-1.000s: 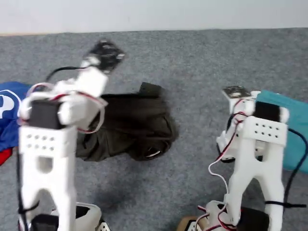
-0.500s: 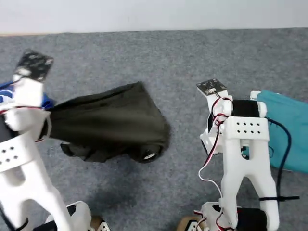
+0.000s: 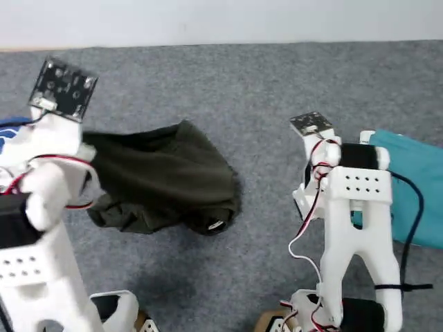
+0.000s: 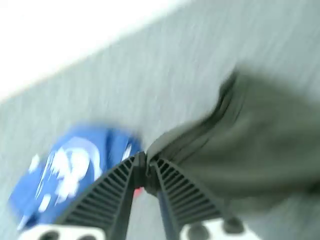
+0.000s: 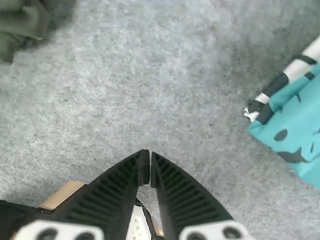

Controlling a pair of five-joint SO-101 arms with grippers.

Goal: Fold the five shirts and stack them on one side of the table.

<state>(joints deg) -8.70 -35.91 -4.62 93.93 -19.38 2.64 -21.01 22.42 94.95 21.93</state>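
Note:
A dark olive shirt lies bunched on the grey table cover, left of the middle. My left gripper is shut on the olive shirt's left edge and holds that edge up off the surface. A blue printed shirt lies just beyond it, at the table's far left. My right gripper is shut with nothing in it, low over bare cover between the olive shirt's corner and a teal patterned shirt. That teal shirt lies at the right edge.
The grey cover stretches back to a white wall. The right arm's white body stands beside the teal shirt. The left arm's body covers the near left. Open cover lies between the olive shirt and the right arm.
The left arm swung left, dragging the olive shirt's edge toward the blue shirt and lifting it; the shirt now sits more stretched out. The right arm shifted slightly left.

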